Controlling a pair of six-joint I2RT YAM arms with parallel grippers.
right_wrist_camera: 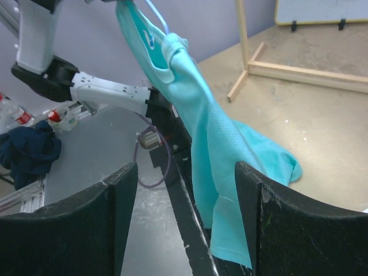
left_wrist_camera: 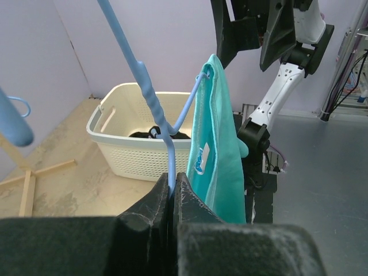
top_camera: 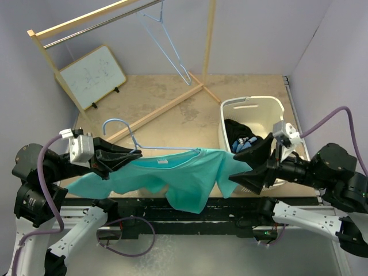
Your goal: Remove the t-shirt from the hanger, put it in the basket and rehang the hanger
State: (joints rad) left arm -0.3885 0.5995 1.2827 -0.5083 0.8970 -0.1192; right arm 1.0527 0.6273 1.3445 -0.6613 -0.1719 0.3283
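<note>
Seen from above, the left claw [top_camera: 135, 154] is clenched on the neck of a pale blue wire hanger [top_camera: 130, 133], whose hook curls up just behind its fingers. A teal t-shirt [top_camera: 178, 175] stretches from that claw sideways across the near table edge toward the right claw [top_camera: 244, 170], sagging in the middle. The right claw's jaws stand apart at the shirt's far end, and from here it is hard to tell whether they touch the cloth. A white laundry basket [top_camera: 253, 100] holding dark clothes sits just beyond the right claw. In the left wrist view, the left claw [left_wrist_camera: 172, 192] pinches the hanger [left_wrist_camera: 150, 100] wire tightly between both fingers. The t-shirt [left_wrist_camera: 218, 155] hangs straight ahead of the fingertips, its collar threaded on the hanger's shoulder, with the basket [left_wrist_camera: 126, 152] farther ahead and to the left. In the right wrist view, the right claw [right_wrist_camera: 187, 224] is released, its fingers [right_wrist_camera: 115, 218] spread wide. The t-shirt [right_wrist_camera: 198, 132] drops as a long fold ahead of and between them, nearer the right finger, gripped by neither. A sliver of the hanger [right_wrist_camera: 158, 17] shows at the top of the cloth. The task looks unfinished: the hanger is secured, but the shirt still hangs on it. What is left is a fresh hold on the fabric and pulling it off the hanger's shoulders.
</note>
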